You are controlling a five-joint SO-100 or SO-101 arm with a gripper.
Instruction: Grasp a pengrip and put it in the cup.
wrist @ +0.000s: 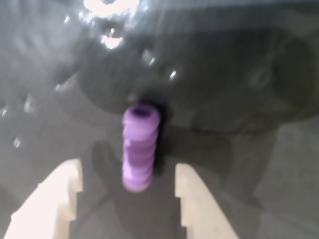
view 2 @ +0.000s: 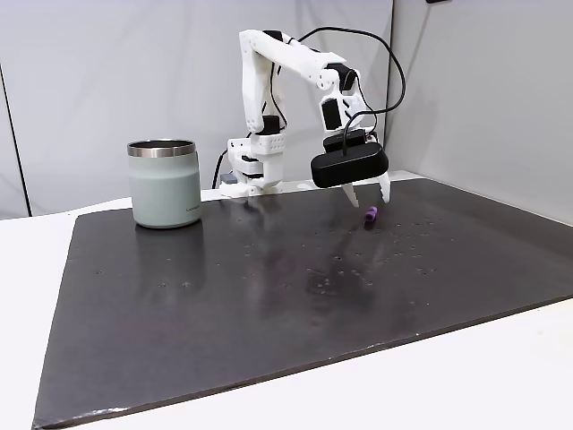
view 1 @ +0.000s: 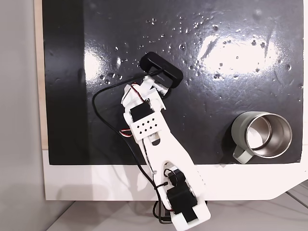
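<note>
Pengrip (wrist: pixel 141 148) lies between spread claw (wrist: pixel 128 181) tips (gaps both sides).

Ribbed, soft-looking purple pengrip (wrist: pixel 139 147) lies on a glossy, pocked black mat (view 2: pixel 269 296); cup (view 1: pixel 262 135) shows shiny steel inside.

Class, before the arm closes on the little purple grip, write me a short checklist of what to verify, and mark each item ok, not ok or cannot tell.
1. Jaws open: ok. In the wrist view the gripper has its two white fingers spread apart.
2. Purple grip between the jaws: ok, it lies in the gap, touching neither finger.
3. Gripper low enough to close on it: cannot tell. In a fixed view the fingertips hang just above the grip.
4. Grip lying on the black mat: ok.
5. Cup upright, mouth open: ok.
6. Path to the cup free of obstacles: ok, bare mat between.
</note>
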